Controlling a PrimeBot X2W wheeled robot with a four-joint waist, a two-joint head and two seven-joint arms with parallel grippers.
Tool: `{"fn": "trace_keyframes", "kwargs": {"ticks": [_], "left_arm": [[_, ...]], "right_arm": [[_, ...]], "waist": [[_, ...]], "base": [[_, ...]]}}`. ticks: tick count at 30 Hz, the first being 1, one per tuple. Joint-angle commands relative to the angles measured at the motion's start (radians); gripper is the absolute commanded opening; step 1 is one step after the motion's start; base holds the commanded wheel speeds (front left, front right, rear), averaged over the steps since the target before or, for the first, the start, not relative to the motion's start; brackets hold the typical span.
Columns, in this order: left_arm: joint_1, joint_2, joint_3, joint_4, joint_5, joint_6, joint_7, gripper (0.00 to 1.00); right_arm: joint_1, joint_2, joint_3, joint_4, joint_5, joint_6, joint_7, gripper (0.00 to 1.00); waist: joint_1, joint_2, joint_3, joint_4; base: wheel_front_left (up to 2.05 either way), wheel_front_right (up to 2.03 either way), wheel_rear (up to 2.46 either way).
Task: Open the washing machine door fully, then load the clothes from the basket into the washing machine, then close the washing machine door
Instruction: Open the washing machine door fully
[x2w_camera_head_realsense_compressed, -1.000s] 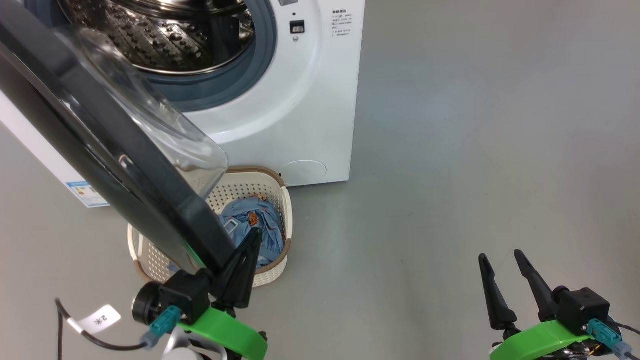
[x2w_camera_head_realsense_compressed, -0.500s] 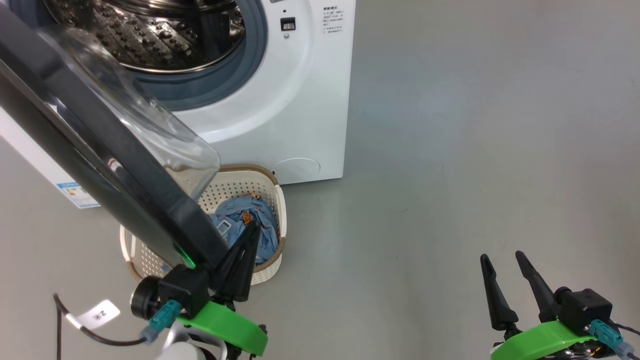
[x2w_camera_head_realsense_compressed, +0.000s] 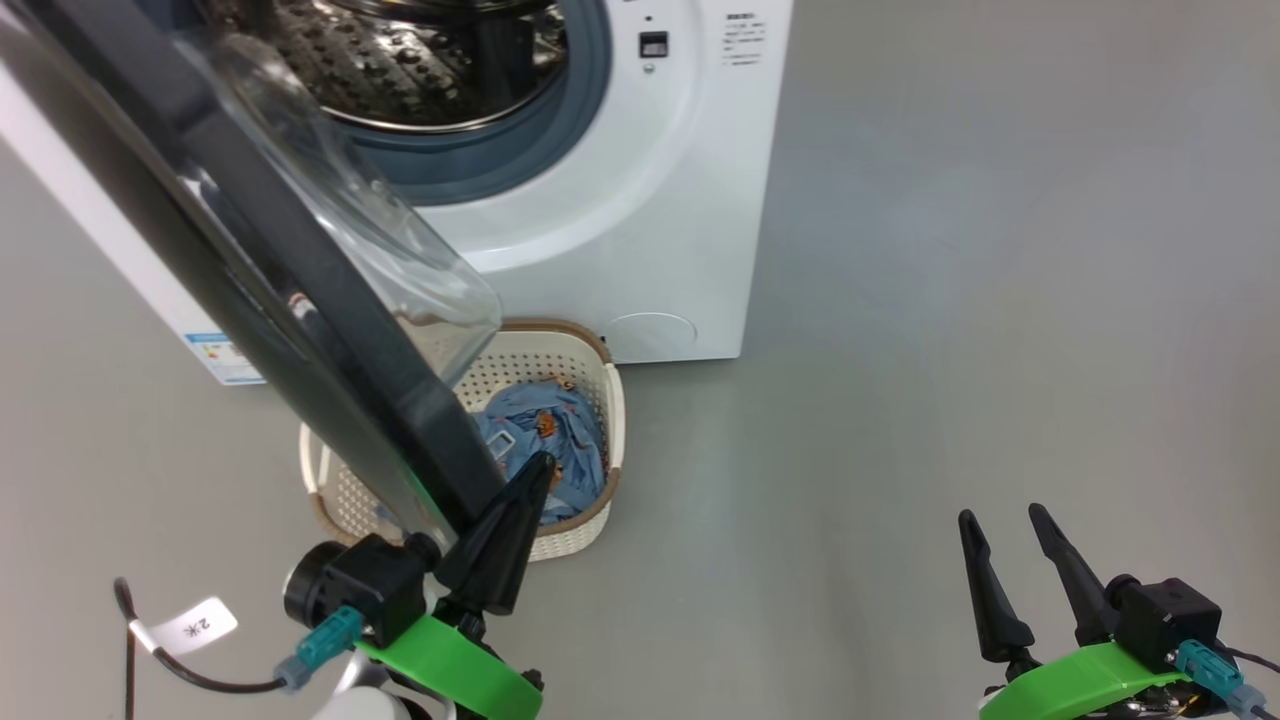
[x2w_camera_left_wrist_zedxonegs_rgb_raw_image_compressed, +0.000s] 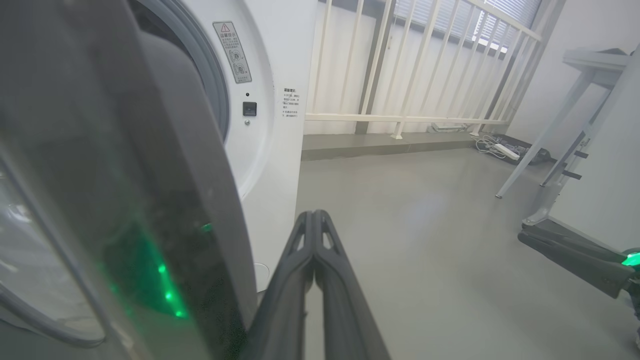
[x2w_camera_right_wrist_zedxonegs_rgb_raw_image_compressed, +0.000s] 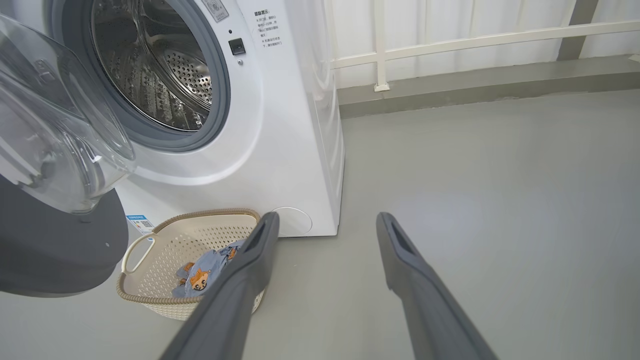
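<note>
We log the left gripper (x2w_camera_head_realsense_compressed: 536, 472) closed, its two fingers (x2w_camera_left_wrist_zedxonegs_rgb_raw_image_compressed: 314, 235) pressed flat together with nothing between them. It lies just beside the lower edge of the washing machine door (x2w_camera_head_realsense_compressed: 250, 250); we cannot confirm contact. The right gripper (x2w_camera_head_realsense_compressed: 1000, 518) has its fingers spread and holds nothing. It is held well above the grey floor (x2w_camera_head_realsense_compressed: 950, 300), well apart from the rest. The door stands swung out from the washing machine (x2w_camera_head_realsense_compressed: 640, 200), with its glass bowl (x2w_camera_head_realsense_compressed: 400, 260) facing the steel drum (x2w_camera_head_realsense_compressed: 420, 70). The basket (x2w_camera_head_realsense_compressed: 565, 545) sits on the floor just in front of the machine, partly under the door. The clothes (x2w_camera_head_realsense_compressed: 560, 440) lie bunched inside it.
</note>
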Motion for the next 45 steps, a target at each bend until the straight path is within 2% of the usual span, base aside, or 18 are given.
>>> {"fn": "trace_keyframes", "kwargs": {"ticks": [1, 11, 22, 37, 45], "left_arm": [[-0.01, 0.014, 0.047, -0.026, -0.005, 0.015, -0.006, 0.0], [-0.005, 0.014, 0.061, -0.015, -0.004, 0.042, -0.006, 0.0], [-0.021, 0.014, 0.06, -0.009, -0.015, 0.065, -0.006, 0.0], [-0.065, 0.014, 0.016, -0.004, -0.026, 0.063, -0.006, 0.0], [-0.045, 0.014, 0.049, 0.02, -0.022, 0.077, -0.006, 0.0]], "right_arm": [[-0.018, -0.002, 0.026, -0.019, 0.0, 0.002, -0.007, 1.0], [-0.014, 0.0, 0.027, -0.012, 0.003, 0.002, -0.007, 1.0], [-0.017, 0.002, 0.028, -0.006, 0.013, 0.002, -0.007, 1.0], [-0.016, 0.005, 0.032, 0.002, 0.014, 0.002, -0.007, 1.0], [-0.009, 0.005, 0.023, 0.005, 0.013, 0.002, -0.007, 1.0]], "waist": [[0.0, 0.0, -0.003, 0.013], [0.0, 0.0, -0.009, 0.035], [0.0, 0.0, -0.005, 0.01], [0.0, 0.0, -0.007, -0.027], [0.0, 0.0, -0.011, -0.015]], "base": [[0.0, 0.0, 0.0], [0.0, 0.0, 0.0], [0.0, 0.0, 0.0], [0.0, 0.0, 0.0], [0.0, 0.0, 0.0]]}}
